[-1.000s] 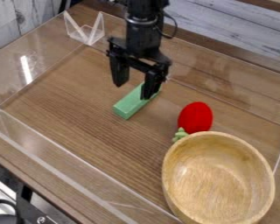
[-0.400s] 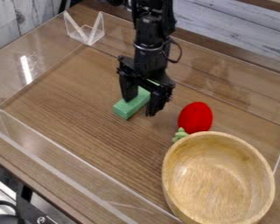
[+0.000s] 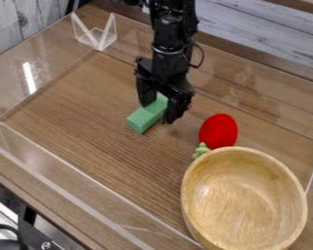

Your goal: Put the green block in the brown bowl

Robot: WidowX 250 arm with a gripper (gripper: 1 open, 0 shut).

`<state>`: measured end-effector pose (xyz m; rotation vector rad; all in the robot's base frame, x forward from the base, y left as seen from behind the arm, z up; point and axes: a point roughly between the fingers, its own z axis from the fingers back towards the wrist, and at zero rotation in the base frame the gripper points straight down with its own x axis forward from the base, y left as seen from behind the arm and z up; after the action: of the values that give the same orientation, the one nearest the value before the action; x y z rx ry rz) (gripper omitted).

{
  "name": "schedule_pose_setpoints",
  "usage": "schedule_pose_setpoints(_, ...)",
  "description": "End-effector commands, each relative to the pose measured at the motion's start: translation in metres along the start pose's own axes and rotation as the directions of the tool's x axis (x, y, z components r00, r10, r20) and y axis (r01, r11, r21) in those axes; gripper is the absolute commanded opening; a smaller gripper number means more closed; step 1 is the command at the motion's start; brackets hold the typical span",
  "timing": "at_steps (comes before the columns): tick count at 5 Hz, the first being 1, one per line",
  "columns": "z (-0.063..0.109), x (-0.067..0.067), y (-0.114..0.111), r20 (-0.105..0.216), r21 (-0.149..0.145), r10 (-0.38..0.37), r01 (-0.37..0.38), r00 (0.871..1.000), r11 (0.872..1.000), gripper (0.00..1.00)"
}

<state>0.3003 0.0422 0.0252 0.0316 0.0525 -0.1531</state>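
Claw (image 3: 163, 103) spread, its fingers apparently straddling the green block (image 3: 149, 115); wooden bowl (image 3: 245, 199) and red strawberry toy (image 3: 219, 131) lie off to its side.

From a single view I am watched from above, angled down at the table (image 3: 81, 146), facing my fingers (image 3: 162, 105). It sits far enough back to take in my fingers and the table around them.
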Motion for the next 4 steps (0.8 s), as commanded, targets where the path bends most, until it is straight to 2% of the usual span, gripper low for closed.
schedule_pose_setpoints(1, 0.004, -0.006, 0.008, -0.001, -0.010, 0.077, -0.077, 0.997, 0.997, 1.00)
schedule_pose_setpoints(2, 0.005, -0.011, 0.013, -0.009, -0.014, 0.138, -0.138, 0.990, 0.990, 1.00)
schedule_pose_setpoints(3, -0.002, -0.022, 0.012, -0.017, -0.011, 0.119, -0.119, 0.993, 0.993, 1.00)
schedule_pose_setpoints(4, 0.002, -0.028, 0.008, -0.012, -0.007, 0.090, -0.090, 0.996, 0.996, 0.00)
